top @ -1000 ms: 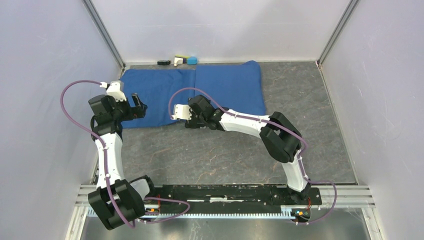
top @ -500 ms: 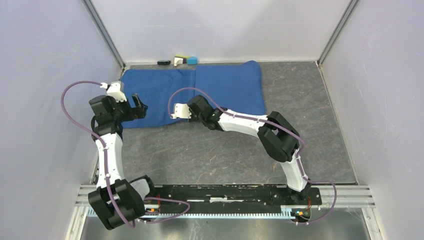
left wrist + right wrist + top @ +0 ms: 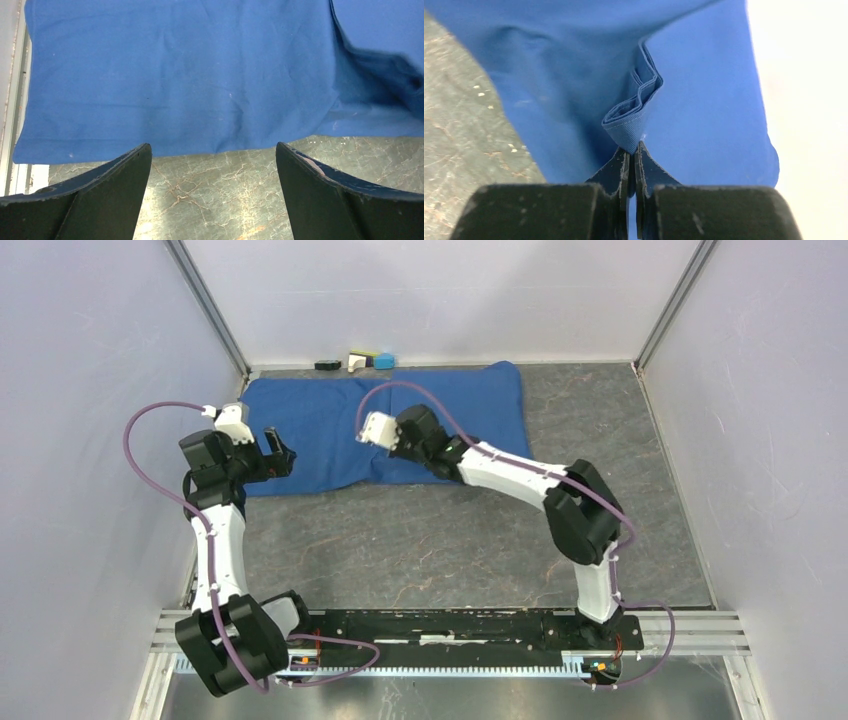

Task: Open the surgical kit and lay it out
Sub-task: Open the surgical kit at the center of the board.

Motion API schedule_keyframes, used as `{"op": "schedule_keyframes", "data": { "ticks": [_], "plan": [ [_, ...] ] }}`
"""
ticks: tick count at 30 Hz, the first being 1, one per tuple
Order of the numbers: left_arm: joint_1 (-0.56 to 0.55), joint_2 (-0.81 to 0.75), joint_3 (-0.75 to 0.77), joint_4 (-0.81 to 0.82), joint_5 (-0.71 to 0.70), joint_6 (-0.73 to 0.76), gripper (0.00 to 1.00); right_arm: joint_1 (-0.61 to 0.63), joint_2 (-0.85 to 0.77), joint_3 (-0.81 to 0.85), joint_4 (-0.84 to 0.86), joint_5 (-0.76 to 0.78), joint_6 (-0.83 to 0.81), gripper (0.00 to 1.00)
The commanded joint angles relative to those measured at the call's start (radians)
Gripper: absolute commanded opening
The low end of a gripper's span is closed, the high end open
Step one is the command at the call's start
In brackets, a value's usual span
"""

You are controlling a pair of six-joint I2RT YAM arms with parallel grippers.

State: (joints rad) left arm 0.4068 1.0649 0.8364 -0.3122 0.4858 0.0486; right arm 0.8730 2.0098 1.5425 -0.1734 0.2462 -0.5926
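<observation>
The surgical kit shows as a large blue cloth wrap (image 3: 480, 410) lying flat at the back of the grey table. My right gripper (image 3: 392, 445) hovers over the cloth's middle. In the right wrist view it (image 3: 633, 150) is shut on a bunched fold of the blue cloth (image 3: 634, 112), which rises from the fingertips. My left gripper (image 3: 280, 452) stands at the cloth's left front part. Its jaws (image 3: 212, 146) are wide open over bare table, just short of the cloth's front hem (image 3: 175, 75), holding nothing.
Small black (image 3: 326, 365), white (image 3: 357, 362) and blue (image 3: 384, 361) blocks sit against the back wall behind the cloth. Walls close in on both sides. Grey marble tabletop (image 3: 400, 540) stretches between the cloth and the arm bases.
My right gripper has shut on the cloth's front edge and moved back and to the right with it, pulling the fold over the cloth. The left arm has stayed put, open.
</observation>
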Motion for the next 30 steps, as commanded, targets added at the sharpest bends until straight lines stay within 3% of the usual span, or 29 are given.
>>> {"op": "schedule_keyframes", "data": {
  "ticks": [1,5,11,14,18,21,25,27,30],
  "plan": [
    [-0.009,0.011,0.047,0.024,0.027,-0.010,1.00,-0.143,-0.188,0.009,-0.006,-0.068,0.162,0.00],
    [-0.019,0.025,0.085,0.025,0.042,-0.016,1.00,-0.334,-0.395,-0.192,0.090,-0.095,0.247,0.00],
    [-0.044,0.042,0.125,0.025,0.058,-0.017,1.00,-0.673,-0.730,-0.532,0.178,-0.072,0.222,0.00],
    [-0.051,0.051,0.124,0.039,0.069,-0.025,1.00,-0.861,-0.837,-0.688,0.234,-0.085,0.182,0.00],
    [-0.060,0.067,0.116,0.047,0.074,-0.029,1.00,-1.122,-0.857,-0.844,0.322,-0.110,0.109,0.03],
    [-0.062,0.072,0.108,0.046,0.075,-0.022,1.00,-1.293,-0.788,-0.871,0.348,-0.143,0.077,0.15],
    [-0.064,0.069,0.101,0.036,0.061,0.008,1.00,-1.417,-0.734,-0.900,0.393,-0.151,0.023,0.30],
    [-0.063,0.075,0.101,0.037,0.056,0.017,1.00,-1.441,-0.729,-0.914,0.421,-0.151,0.004,0.42],
    [-0.065,0.092,0.110,0.037,0.049,0.025,1.00,-1.446,-0.718,-0.894,0.415,-0.160,-0.009,0.67]
  ]
}}
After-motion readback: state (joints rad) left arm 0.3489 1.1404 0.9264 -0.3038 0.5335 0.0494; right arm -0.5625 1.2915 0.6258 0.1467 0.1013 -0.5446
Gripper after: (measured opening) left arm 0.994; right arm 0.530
